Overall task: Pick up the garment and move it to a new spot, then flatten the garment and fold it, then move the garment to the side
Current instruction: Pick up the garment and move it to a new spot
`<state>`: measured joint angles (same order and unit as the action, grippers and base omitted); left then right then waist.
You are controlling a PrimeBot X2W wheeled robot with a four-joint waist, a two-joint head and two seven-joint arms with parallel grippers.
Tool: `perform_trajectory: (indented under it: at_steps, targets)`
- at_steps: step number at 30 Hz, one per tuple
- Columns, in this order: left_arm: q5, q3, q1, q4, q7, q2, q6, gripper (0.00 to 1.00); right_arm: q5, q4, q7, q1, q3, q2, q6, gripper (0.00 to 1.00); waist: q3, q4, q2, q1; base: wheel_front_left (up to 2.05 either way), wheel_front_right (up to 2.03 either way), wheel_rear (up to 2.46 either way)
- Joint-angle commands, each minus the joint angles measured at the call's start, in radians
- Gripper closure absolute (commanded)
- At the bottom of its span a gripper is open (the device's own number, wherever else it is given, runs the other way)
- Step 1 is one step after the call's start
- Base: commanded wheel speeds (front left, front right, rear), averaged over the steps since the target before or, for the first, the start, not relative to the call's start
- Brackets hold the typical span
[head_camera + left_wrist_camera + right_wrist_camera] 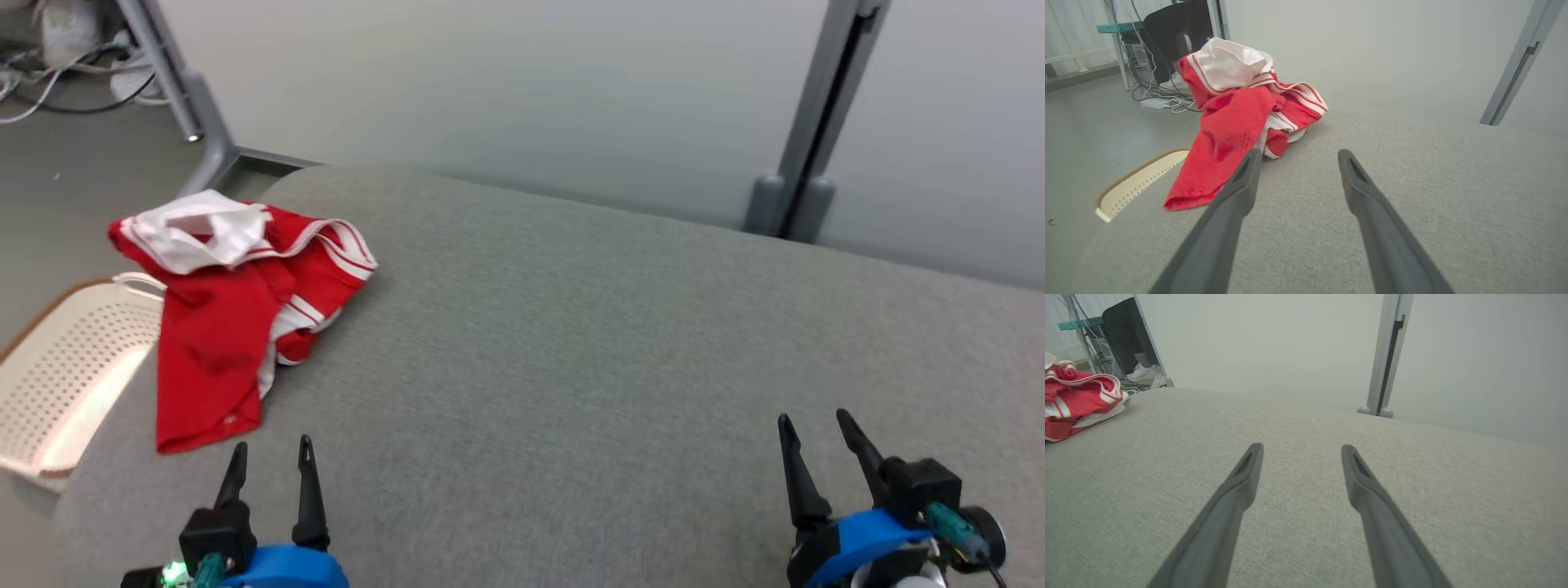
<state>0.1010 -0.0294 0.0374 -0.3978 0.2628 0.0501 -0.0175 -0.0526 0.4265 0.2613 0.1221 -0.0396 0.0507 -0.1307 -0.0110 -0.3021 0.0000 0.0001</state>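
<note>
1. Left gripper (273, 443): its two dark fingers are spread wide and nothing is held between them. It is shown at the lower left of the head view, and again in the left wrist view (1300, 153), above the grey fabric.
2. Right gripper (814, 416): its fingers are likewise spread wide and empty. It is shown at the lower right of the head view and in the right wrist view (1302, 446).
3. Garment (220, 327): a red piece with white stripes and a white part is seen crumpled in a heap near the far left corner of the worktop. One red end is stretched toward the near side, just beyond the left gripper's fingertips. The garment (1073, 404) is well apart from the right gripper.
4. Worktop (612, 343): a broad surface covered in grey fabric, with rounded edges.
5. Basket (73, 367): a pale perforated basket with a brown rim is placed on the floor beside the worktop's left edge, below the garment.
6. Background: a pale partition (490, 82) is framed by grey posts (816, 122). Cables (1163, 100) and a foot in a white shoe (1143, 371) are seen on the floor beyond.
</note>
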Motion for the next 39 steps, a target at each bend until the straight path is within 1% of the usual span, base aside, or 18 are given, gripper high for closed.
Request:
perform_trajectory:
  at_steps: [1,4,5,10,16,19,22,25,27,31,33,39]
  targets:
    - [-0.006,0.008,-0.01,0.005,0.003,0.0,0.0,0.0,-0.008,-0.001,0.006,-0.002,0.01,0.001,0.0,0.0,-0.04,-0.073,0.0,-0.0001,0.0,0.0,0.0]
    - [-0.004,0.006,-0.014,0.007,0.003,0.0,-0.001,0.0,-0.01,-0.003,0.006,-0.004,0.017,0.002,0.0,0.0,-0.047,-0.138,0.0,-0.0001,0.0,0.0,0.0]
    - [-0.004,0.006,-0.014,0.007,0.003,0.0,-0.001,0.0,-0.01,-0.003,0.006,-0.004,0.017,0.002,0.0,0.0,-0.047,-0.138,0.0,-0.0001,0.0,0.0,0.0]
    - [0.004,0.011,-0.034,0.008,0.003,0.0,-0.008,0.0,-0.013,-0.004,0.006,0.004,0.033,0.002,0.0,0.0,-0.058,-0.22,0.0,-0.0001,0.0,0.0,0.0]
    - [0.035,0.045,-0.057,0.023,0.003,0.001,-0.043,0.0,-0.008,0.011,0.006,0.04,0.089,0.002,0.0,0.0,-0.081,-0.237,0.0,-0.0001,0.0,0.0,0.0]
    - [0.039,0.045,-0.059,0.028,0.003,0.0,-0.044,0.0,-0.004,0.016,0.006,0.046,0.097,0.003,0.0,0.0,-0.088,-0.238,0.0,-0.0001,0.0,0.0,0.0]
    - [0.041,0.042,-0.054,0.023,0.003,0.0,-0.045,0.0,-0.002,0.012,0.006,0.044,0.1,0.002,0.0,0.0,-0.092,-0.237,0.0,-0.0001,0.0,0.0,0.0]
    - [0.032,0.044,-0.018,0.006,0.003,0.0,-0.035,0.0,-0.001,0.005,0.006,0.032,0.092,0.011,0.0,0.0,-0.098,-0.234,0.0,-0.0001,0.0,0.0,0.0]
    - [0.046,0.06,0.011,-0.008,0.003,0.0,-0.028,0.0,0.002,-0.005,0.006,0.029,0.098,0.014,0.0,0.0,-0.112,-0.222,0.0,-0.0001,0.0,0.0,0.0]
    - [0.032,0.081,0.094,-0.016,0.003,0.001,-0.031,0.0,0.002,-0.029,0.006,0.056,0.138,0.038,0.0,0.0,-0.163,-0.176,0.0,-0.0001,0.0,0.0,0.0]
    - [0.023,0.1,0.149,-0.034,0.003,0.003,-0.024,0.0,-0.003,-0.048,0.006,0.067,0.156,0.053,0.0,0.0,-0.19,-0.154,0.0,-0.0001,0.0,0.0,0.0]
    - [-0.016,0.144,0.329,-0.093,0.003,0.055,-0.023,0.0,-0.018,-0.091,0.006,0.107,0.202,0.107,0.0,0.0,-0.274,-0.08,0.0,-0.0001,0.0,0.0,0.0]
